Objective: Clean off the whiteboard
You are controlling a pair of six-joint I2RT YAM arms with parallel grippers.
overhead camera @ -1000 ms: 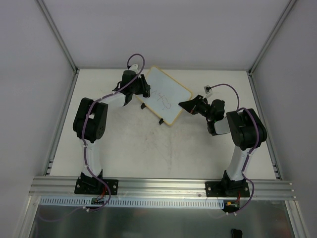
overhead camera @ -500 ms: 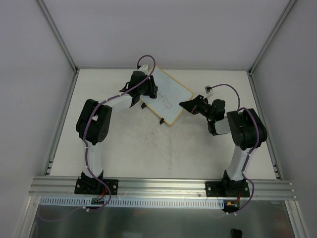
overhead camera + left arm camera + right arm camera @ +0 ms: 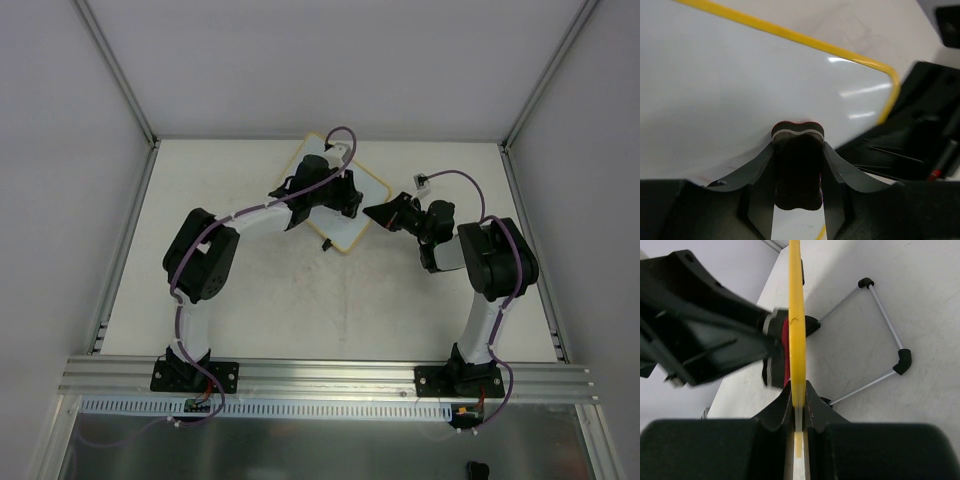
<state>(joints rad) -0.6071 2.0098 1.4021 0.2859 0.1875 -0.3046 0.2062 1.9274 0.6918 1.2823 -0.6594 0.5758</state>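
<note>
Wiping across the whiteboard (image 3: 368,192), which sits at the far middle of the table (image 3: 300,300), propped on its wire stand (image 3: 885,325). Over the last second my left gripper (image 3: 797,145) has swept from the board's left edge over to its right side. It is clenched on the eraser (image 3: 797,172), whose felt face presses the white surface. The scribble seen mid-board earlier is now hidden under my arm from above. The left wrist view shows clean white ahead of the eraser and a faint reddish trace low left. My right gripper (image 3: 798,395) stays clamped on the yellow frame edge, steadying it. My read: one pass done, most marks likely gone, but unconfirmed until the arm clears.
</note>
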